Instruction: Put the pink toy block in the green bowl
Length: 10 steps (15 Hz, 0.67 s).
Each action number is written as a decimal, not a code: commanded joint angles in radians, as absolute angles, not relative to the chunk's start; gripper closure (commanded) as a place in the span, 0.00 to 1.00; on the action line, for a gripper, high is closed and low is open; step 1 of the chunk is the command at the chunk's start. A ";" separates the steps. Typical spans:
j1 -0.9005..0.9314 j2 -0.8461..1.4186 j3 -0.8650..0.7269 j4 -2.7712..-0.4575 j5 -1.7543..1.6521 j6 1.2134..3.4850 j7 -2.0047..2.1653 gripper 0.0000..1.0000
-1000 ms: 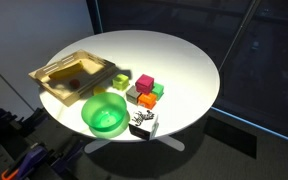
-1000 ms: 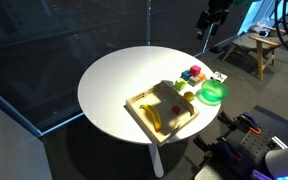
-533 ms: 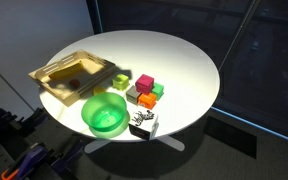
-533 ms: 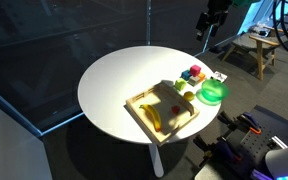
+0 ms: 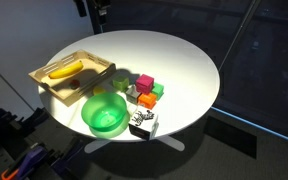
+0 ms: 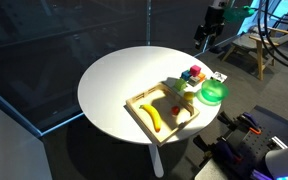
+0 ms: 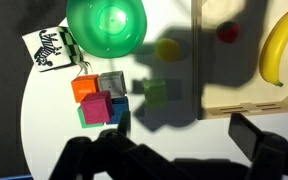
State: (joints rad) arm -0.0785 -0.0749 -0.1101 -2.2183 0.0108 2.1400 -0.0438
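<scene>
Green bowl (image 6: 213,93) at table (image 6: 114,85) edge; blocks (image 6: 192,74) beside; end effector (image 6: 210,28) aloft

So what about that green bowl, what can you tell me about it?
The green bowl is round, bright green and glossy, plastic by the look. It stands upright, mouth up, and looks empty. It sits near the edge of the round white table, between the wooden tray and a small black-and-white block, with the coloured blocks close by. In the wrist view nothing but the table seems to touch it.
</scene>
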 commanded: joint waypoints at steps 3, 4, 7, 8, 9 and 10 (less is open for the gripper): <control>-0.121 -0.002 -0.144 -2.206 0.038 2.216 -0.083 0.00; -0.129 0.011 -0.149 -2.203 0.040 2.229 -0.091 0.00; -0.148 0.048 -0.164 -2.192 0.034 2.277 -0.126 0.00; -0.155 0.065 -0.167 -2.183 0.033 2.289 -0.140 0.00; -0.160 0.081 -0.170 -2.174 0.032 2.302 -0.152 0.00; -0.165 0.096 -0.172 -2.163 0.033 2.309 -0.160 0.00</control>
